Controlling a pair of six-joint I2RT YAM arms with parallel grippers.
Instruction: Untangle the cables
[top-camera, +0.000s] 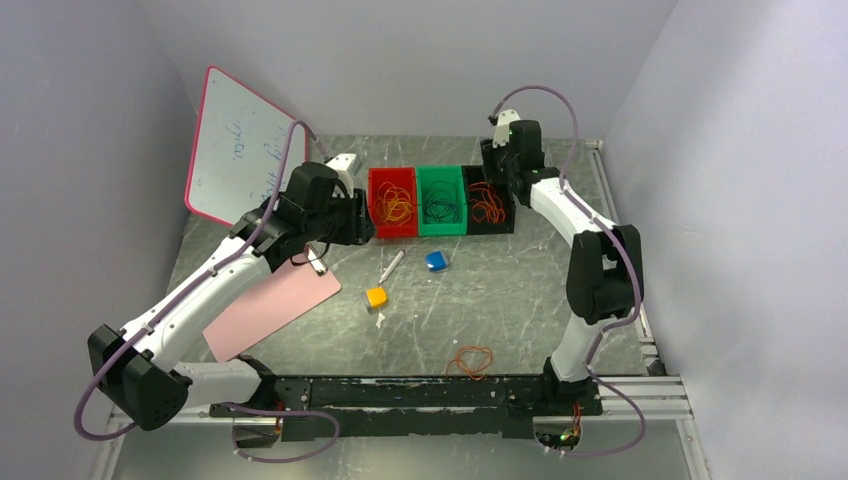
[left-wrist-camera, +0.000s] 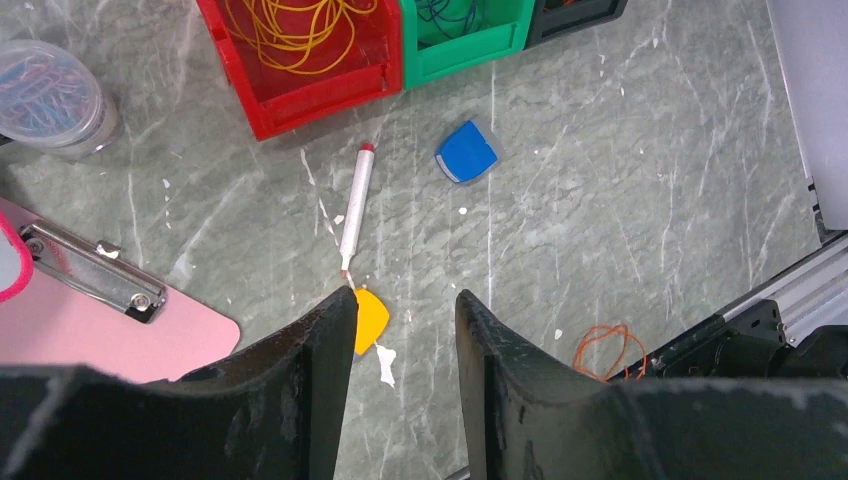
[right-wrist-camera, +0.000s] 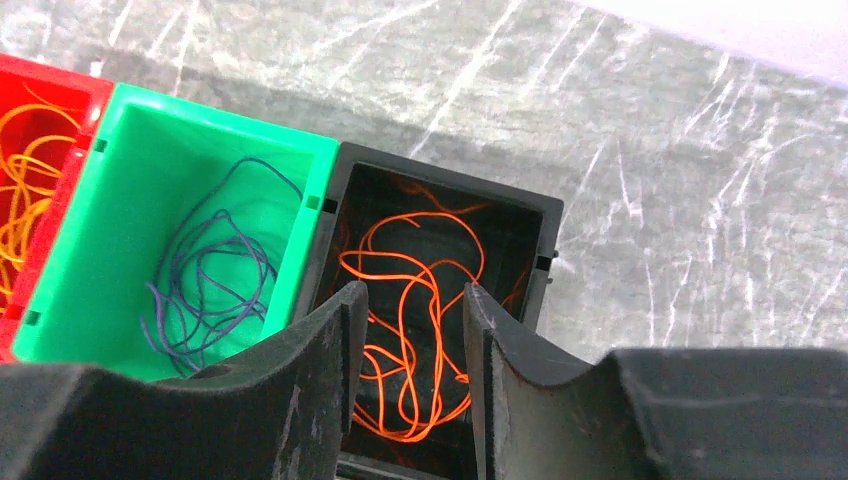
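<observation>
My right fingers (right-wrist-camera: 340, 340), spread, see only binned cables (right-wrist-camera: 415, 300). My left fingers (left-wrist-camera: 335, 335), spread, show 1 loose loop (left-wrist-camera: 600, 335) at 4 o'clock.

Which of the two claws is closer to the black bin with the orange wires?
Right. The right gripper hangs directly above the black bin, jaws apart over its orange cables. The left gripper sits beside the red bin, at the row's other end.
</observation>
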